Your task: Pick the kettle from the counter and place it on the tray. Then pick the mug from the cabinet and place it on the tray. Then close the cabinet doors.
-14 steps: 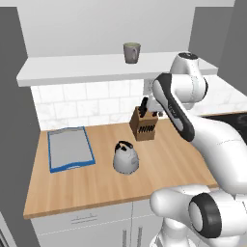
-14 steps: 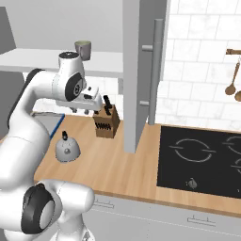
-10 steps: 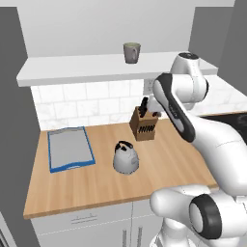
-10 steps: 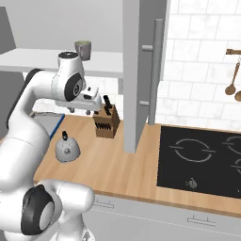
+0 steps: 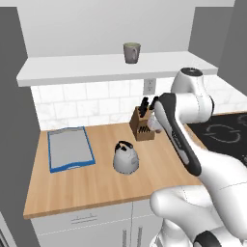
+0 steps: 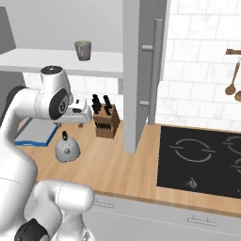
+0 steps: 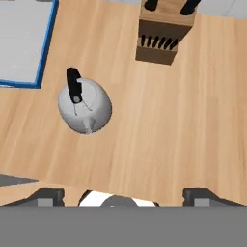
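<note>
The arm has shifted over the last moments: it holds high above the counter point(image 5: 96, 183), pincer point(image 7: 123, 195) spread wide and empty. Kettle point(image 7: 85, 107) sits left of frame centre, beside the tray point(image 7: 29, 82). Descent pending.

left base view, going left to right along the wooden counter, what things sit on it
Flat grey tray with a raised blue rim → squat silver-grey kettle with a black arched handle → brown wooden knife block with black-handled knives → black stovetop at the far right.
</note>
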Robot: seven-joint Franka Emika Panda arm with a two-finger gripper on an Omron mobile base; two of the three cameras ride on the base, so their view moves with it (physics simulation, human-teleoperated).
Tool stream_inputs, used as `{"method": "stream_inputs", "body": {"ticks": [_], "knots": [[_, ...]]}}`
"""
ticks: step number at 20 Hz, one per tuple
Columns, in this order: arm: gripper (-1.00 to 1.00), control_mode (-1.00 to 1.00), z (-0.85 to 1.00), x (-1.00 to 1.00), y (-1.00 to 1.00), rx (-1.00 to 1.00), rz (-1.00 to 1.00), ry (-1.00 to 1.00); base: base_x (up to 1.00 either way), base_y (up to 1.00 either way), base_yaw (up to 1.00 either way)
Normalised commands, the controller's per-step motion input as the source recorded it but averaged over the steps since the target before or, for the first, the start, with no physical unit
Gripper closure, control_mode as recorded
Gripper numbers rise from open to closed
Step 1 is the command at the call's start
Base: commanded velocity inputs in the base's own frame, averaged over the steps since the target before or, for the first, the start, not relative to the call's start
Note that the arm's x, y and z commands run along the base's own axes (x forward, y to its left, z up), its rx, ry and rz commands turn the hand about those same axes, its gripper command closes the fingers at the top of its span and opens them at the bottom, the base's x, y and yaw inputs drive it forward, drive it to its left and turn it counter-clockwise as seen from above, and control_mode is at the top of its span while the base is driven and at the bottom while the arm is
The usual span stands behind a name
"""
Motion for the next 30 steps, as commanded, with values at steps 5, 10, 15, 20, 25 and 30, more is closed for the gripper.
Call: {"method": "stream_inputs", "body": {"ticks": [5, 10, 15, 20, 25, 30], "knots": [[-1.00, -1.00, -0.40, -0.17, 0.41, -0.18, 0.20, -0.01, 0.00, 0.00, 0.00], [-1.00, -1.00, -0.24, 0.12, 0.49, -0.12, 0.08, 0.00, 0.00, 0.00, 0.00], [-1.00, -1.00, -0.18, 0.34, 0.34, 0.00, 0.11, 0.00, 0.00, 0.00, 0.00], [-1.00, -1.00, -0.20, 0.65, 0.20, 0.00, 0.00, 0.09, 0.00, 0.00, 0.00], [-1.00, -1.00, -0.22, 0.69, 0.24, 0.00, 0.00, 0.09, 0.00, 0.00, 0.00], [-1.00, -1.00, -0.19, 0.52, 0.14, 0.00, 0.00, 0.04, 0.00, 0.00, 0.00]]}}
